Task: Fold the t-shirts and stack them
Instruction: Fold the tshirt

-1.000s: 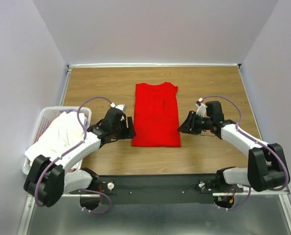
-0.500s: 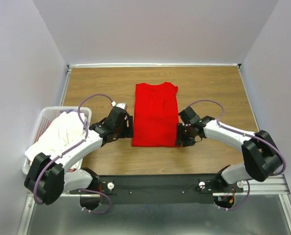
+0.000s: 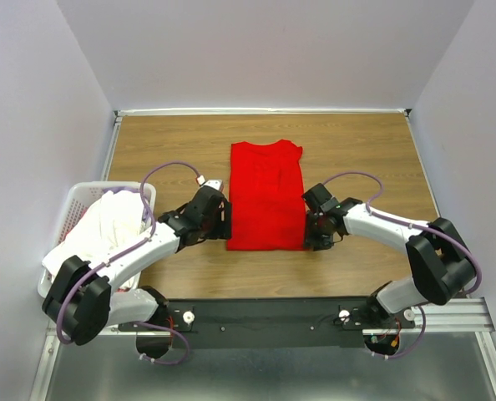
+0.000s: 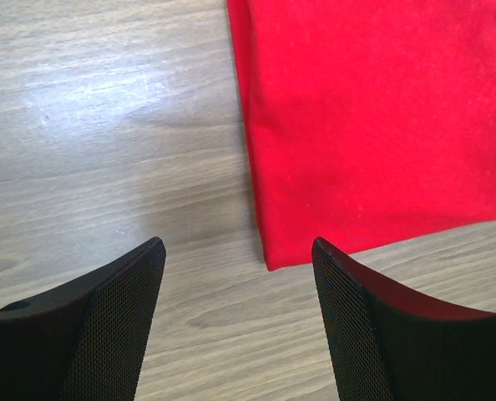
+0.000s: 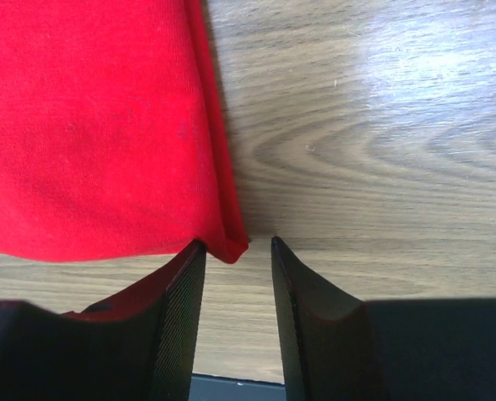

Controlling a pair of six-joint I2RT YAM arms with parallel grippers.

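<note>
Grippers are at near corners of the shirt (image 3: 266,196). At 7 o'clock the left gripper (image 4: 235,244) is wide open; at 5 o'clock the right gripper (image 5: 237,242) is open a crack. Both are empty, ready to grab.

The right gripper advanced to the red t-shirt (image 3: 266,196).

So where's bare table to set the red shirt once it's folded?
Bare wood lies far-left, between the red shirt and the table edge, and far-right likewise; a strip behind the collar too. Crowded at the hem: the left gripper and right gripper flank its corners.
</note>
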